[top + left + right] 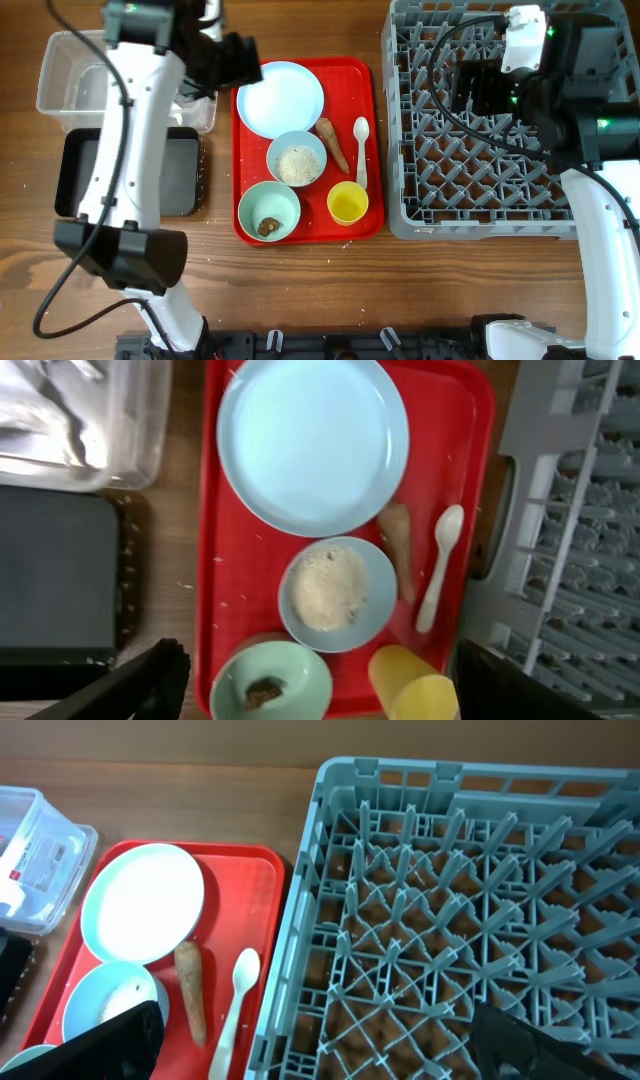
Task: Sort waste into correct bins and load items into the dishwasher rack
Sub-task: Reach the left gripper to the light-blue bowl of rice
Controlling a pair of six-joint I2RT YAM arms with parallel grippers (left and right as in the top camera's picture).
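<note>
Wood-grain counter [300, 300] carries everything. At far left the clear tub [60, 85] sits at the back with crumpled paper [35, 855] (white, red marks) inside it. The black tray [80, 175] lies just in front, their edges close together. The left arm [135, 140] crosses above both.

The left gripper [320, 655] hovers by the back-left corner of the red serving tray [240, 160], its fingers [150, 680] spread wide with nothing between them. A narrow strip of wood separates the black tray from the red tray's left rim.

On the red tray, the plate [280, 98] fills the back, close to the rim. The light blue bowl [297, 160] of rice [297, 166] sits just in front of it. The mint-green bowl [268, 210] holding the brown lump [268, 227] is by the front-left corner. The carrot-like stick [333, 145] lies against the light blue bowl's right side. The spoon [361, 150] lies lengthwise near the right rim (bowl end toward the back), and the yellow cup [348, 203] stands in front of both.

Only a slim gap lies between that right rim and the left wall of the rack [470, 180]. The right gripper [315, 1015] hangs above the rack's back-left part, fingers [110, 1045] wide apart and holding nothing. The right arm [600, 220] covers the rack's right edge.
</note>
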